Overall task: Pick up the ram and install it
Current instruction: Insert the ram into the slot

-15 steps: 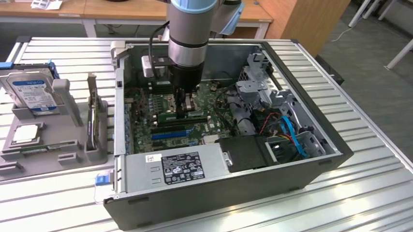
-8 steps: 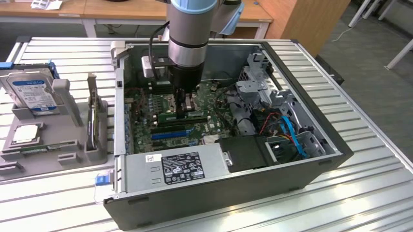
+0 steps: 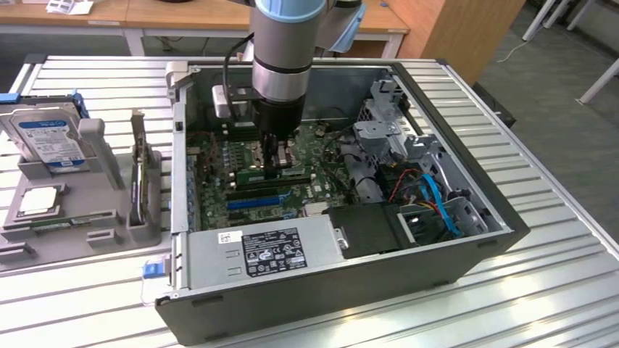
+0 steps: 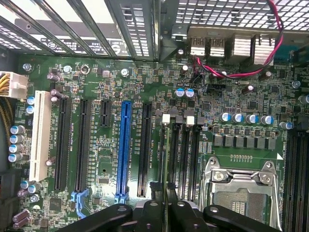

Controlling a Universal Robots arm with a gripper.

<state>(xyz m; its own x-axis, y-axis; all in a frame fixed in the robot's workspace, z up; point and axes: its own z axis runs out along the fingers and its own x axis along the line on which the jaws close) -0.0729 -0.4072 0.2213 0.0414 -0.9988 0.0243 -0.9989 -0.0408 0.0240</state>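
Now gripper (image 4: 165, 211) clamped on ram (image 3: 288, 174), held edge-on just above motherboard slots (image 4: 186, 150).

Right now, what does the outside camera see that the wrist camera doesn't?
Exterior view extras: the hard drive in its grey tray, the power supply, the blue cables. Wrist view extras: the pink wire, the little round capacitors. Shared: the green motherboard, with the jaws gripping the ram.
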